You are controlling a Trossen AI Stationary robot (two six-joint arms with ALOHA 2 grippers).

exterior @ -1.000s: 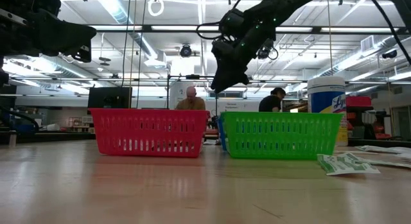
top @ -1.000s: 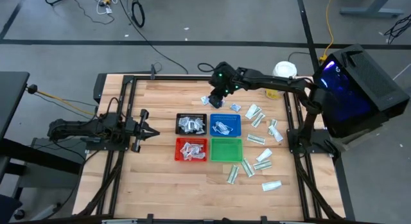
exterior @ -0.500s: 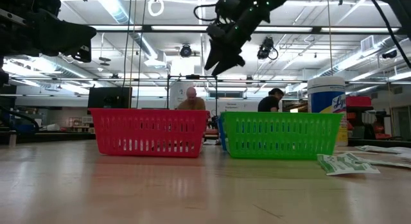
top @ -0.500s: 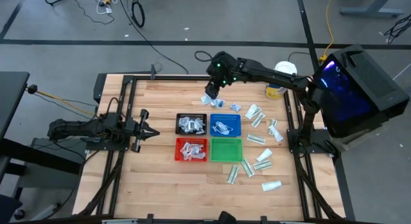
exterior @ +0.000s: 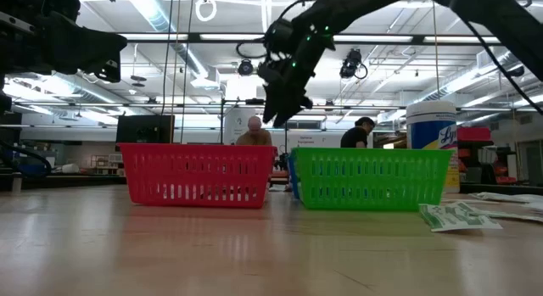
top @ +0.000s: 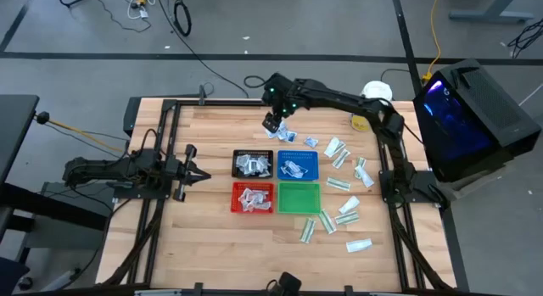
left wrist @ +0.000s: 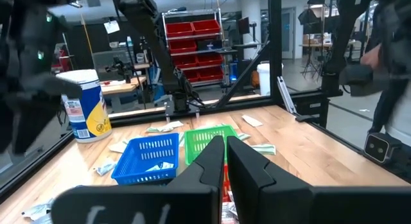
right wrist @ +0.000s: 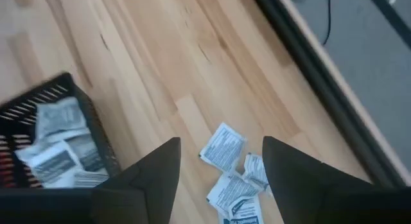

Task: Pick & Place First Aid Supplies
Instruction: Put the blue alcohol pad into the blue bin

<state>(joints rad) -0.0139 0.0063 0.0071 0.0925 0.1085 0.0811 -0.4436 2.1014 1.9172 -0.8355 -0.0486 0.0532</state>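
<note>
The first aid supplies are small flat white packets. At least four of them (right wrist: 234, 195) lie on the wood near the table's far edge (top: 285, 136), and several more (top: 339, 184) are scattered at the right. Others fill the black (top: 253, 164), blue (top: 298, 164) and red (top: 253, 197) trays; the green tray (top: 299, 197) looks empty. My right gripper (right wrist: 221, 144) hangs open above the far packets (top: 271, 122), with nothing between its fingers. My left gripper (top: 192, 171) rests shut at the table's left.
A big white jar with a yellow label (exterior: 433, 131) stands at the far right corner, behind my right arm. The four trays sit together at mid-table. The table frame's black rail (right wrist: 334, 89) runs just beyond the far packets. People show in the room behind (exterior: 253, 131).
My right gripper has swung from over the blue tray's far edge toward the table's left and far side, rising first and then dipping, and now hangs over the packets near the far edge. The packets and trays lie as before.
</note>
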